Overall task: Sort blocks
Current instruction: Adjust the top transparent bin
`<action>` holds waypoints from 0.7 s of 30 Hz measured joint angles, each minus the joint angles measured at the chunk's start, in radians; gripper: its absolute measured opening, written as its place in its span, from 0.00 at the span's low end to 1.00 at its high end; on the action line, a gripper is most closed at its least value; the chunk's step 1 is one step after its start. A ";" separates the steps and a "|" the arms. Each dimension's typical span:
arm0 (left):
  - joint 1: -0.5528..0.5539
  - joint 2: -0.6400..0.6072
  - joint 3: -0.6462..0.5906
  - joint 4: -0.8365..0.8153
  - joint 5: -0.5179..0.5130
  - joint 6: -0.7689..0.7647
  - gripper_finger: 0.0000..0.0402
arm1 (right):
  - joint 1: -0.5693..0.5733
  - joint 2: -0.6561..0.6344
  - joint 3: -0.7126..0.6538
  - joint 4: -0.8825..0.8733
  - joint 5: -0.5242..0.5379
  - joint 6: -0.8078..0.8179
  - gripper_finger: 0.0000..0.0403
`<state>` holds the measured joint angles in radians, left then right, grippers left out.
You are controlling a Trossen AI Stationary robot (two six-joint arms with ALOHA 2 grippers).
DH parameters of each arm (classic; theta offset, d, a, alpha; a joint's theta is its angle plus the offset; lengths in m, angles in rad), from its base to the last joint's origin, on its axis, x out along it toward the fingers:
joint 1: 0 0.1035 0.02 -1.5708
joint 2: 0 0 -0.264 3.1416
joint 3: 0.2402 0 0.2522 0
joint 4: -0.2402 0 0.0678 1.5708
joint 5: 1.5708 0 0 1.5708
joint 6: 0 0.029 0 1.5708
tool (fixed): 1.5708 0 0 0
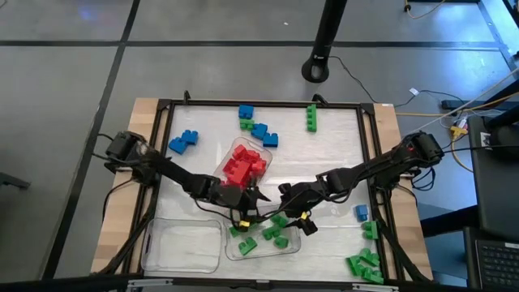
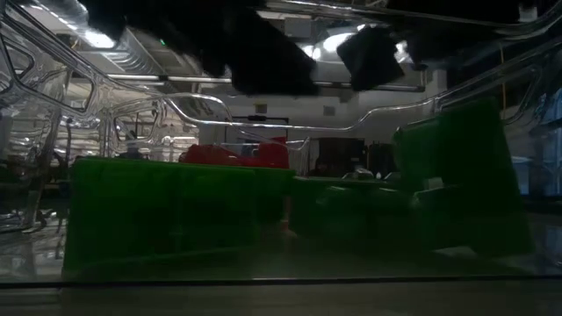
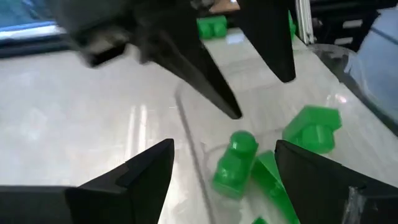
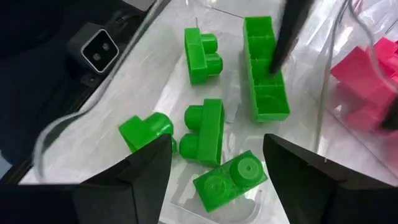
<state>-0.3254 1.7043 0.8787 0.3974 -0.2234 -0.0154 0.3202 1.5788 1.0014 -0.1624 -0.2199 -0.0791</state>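
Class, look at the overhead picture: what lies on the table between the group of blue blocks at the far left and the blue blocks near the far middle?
The clear tray of red blocks: in the high view it sits between the left blue blocks and the middle blue blocks.

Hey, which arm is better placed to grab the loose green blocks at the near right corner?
The right arm, probably. Its open end effector hovers over the green tray, on the same side as those green blocks. The left end effector, also open, sits farther away beside the red blocks.
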 joint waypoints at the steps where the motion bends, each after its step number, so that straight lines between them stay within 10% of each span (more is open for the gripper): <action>1: -0.003 -0.036 0.000 -0.043 -0.016 0.000 0.67 | 0.000 -0.006 0.022 -0.040 0.000 -0.006 0.63; 13: -0.003 -0.395 -0.089 -0.471 -0.376 -0.042 0.67 | -0.155 -0.010 0.235 -0.330 0.442 -0.191 0.63; 21: 0.026 -0.600 -0.335 -0.429 -0.633 -0.168 0.67 | -0.387 0.063 0.227 -0.254 0.402 -0.078 0.63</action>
<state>-0.2993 1.1044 0.5438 -0.0314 -0.8567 -0.1837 -0.0665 1.6420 1.2285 -0.4166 0.1824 -0.1571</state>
